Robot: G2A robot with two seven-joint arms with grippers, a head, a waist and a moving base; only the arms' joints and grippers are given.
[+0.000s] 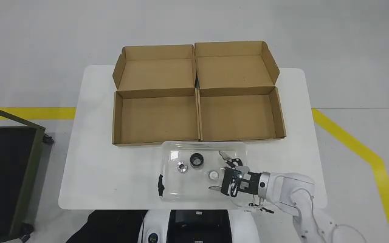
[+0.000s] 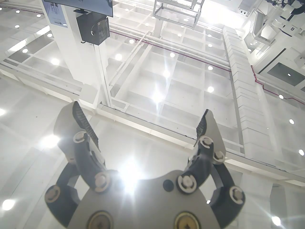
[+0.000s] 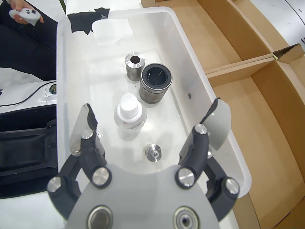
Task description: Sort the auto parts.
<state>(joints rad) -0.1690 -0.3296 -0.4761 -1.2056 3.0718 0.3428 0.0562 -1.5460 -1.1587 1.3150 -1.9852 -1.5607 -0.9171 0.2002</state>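
Right gripper [image 3: 152, 104] held wide open over bin [image 3: 60, 84]; left gripper [image 2: 141, 107] likewise spread, pointed at ceiling. Mid-bin: bottle [image 3: 129, 117], judged light, smooth, best taken at neck. Bearing [image 3: 155, 84] and steel cylinder [image 3: 135, 69], nearer bin's black tape [image 3: 81, 22], judged heavy, rigid, slippery, best clamped across round walls.

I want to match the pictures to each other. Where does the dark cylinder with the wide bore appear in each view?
Top view: the dark cylinder stands in the clear bin, between the silver cylinder and the white-capped bottle.
Right wrist view: mid-picture, beyond the open right gripper.
Left wrist view: this camera faces the ceiling.
Shared landmark: the black tape on the bin's corner.
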